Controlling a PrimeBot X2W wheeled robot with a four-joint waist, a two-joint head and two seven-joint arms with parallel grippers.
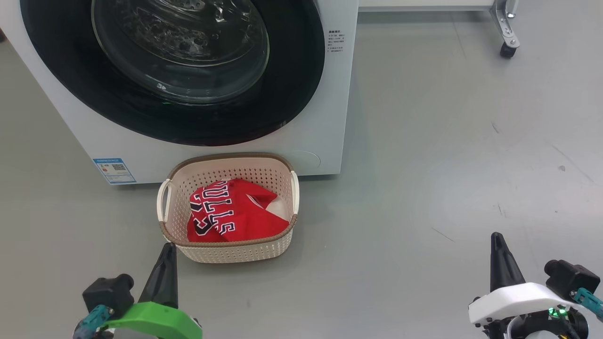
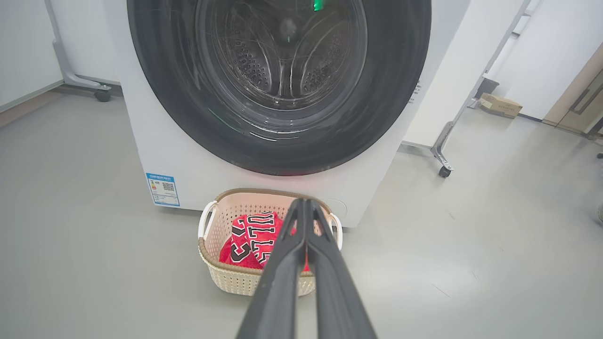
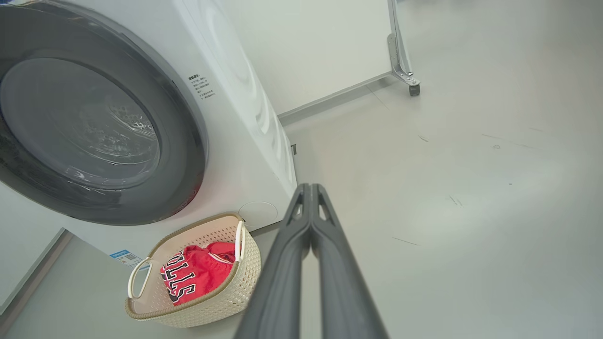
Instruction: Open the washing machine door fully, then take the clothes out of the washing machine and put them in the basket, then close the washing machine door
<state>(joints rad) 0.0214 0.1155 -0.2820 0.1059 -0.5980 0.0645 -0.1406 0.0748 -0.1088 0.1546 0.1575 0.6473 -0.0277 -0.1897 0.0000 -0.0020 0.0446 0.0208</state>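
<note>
At upper left, the round black-rimmed washing machine door (image 1: 301, 70) sat shut. Below it, the red lettered jersey (image 1: 235, 212) lay in the cream perforated plastic basket (image 1: 226, 157). The left tool (image 1: 168, 247) and right tool (image 1: 496, 238), at the lower corners, were closed on nothing

Robot's left gripper (image 1: 167, 248): long dark tapering fingers in a glossy green curved shell (image 1: 150, 321). Right gripper (image 1: 497, 239): matching fingers, white curved shell (image 1: 516, 299), small green light (image 1: 560, 311). Beside each, a black block (image 1: 109, 292) with teal connector (image 1: 93, 317).
</note>
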